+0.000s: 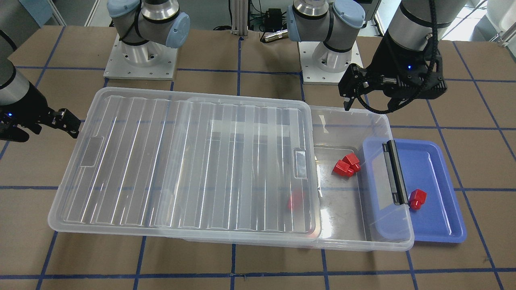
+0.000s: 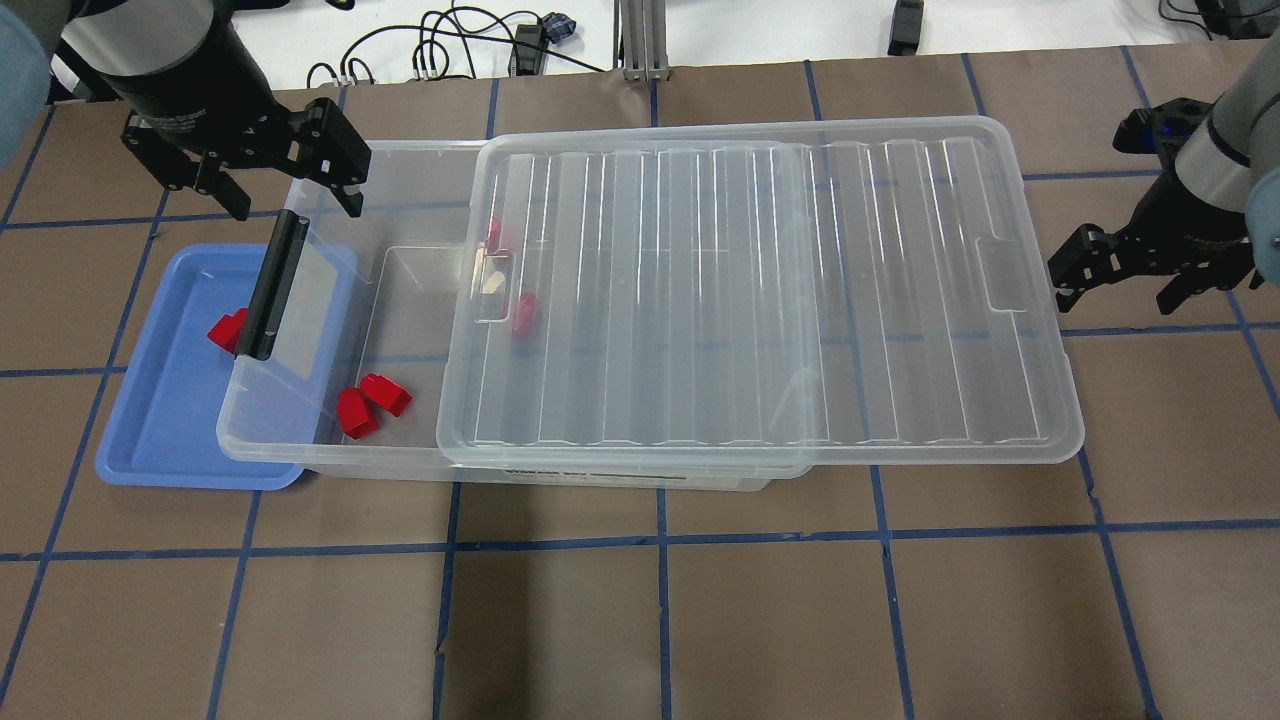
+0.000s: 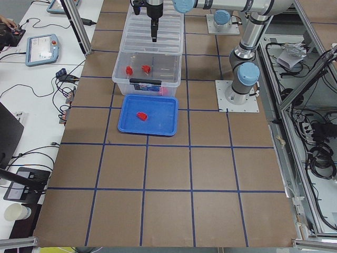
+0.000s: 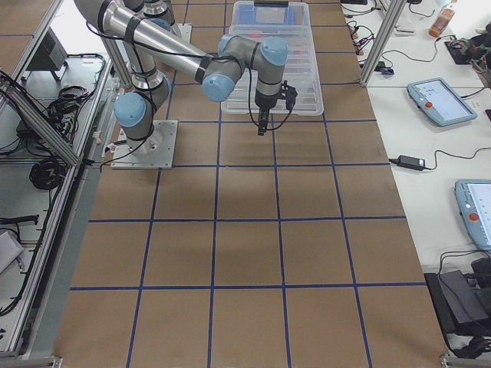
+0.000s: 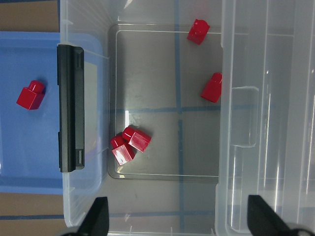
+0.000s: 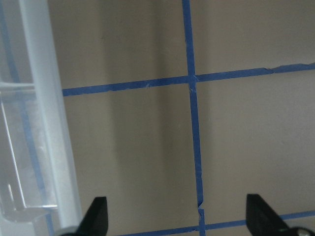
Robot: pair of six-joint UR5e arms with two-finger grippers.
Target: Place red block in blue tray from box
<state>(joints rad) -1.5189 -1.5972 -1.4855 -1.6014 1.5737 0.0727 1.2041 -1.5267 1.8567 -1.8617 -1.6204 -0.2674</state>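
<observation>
The box [image 2: 400, 165] is a clear bin, and its ribbed lid [image 2: 760, 290] is slid toward my right, so its left end is uncovered. Two red blocks [image 2: 370, 405] lie touching in that uncovered end and also show in the left wrist view [image 5: 129, 145]. Two more red blocks [image 5: 211, 87] [image 5: 198, 31] lie at the lid's edge. Another red block [image 2: 228, 330] lies in the blue tray [image 2: 160, 420], which is partly under the box's latch end. My left gripper [image 2: 292, 200] is open and empty above the box's uncovered left end. My right gripper [image 2: 1118, 290] is open and empty beside the lid's right end.
A black latch bar [image 2: 272, 288] lies along the box's left end, over the tray's edge. The lid overhangs the box on my right. The table is brown with blue tape lines [image 6: 193, 123]. Both arm bases [image 1: 141, 56] stand at the back.
</observation>
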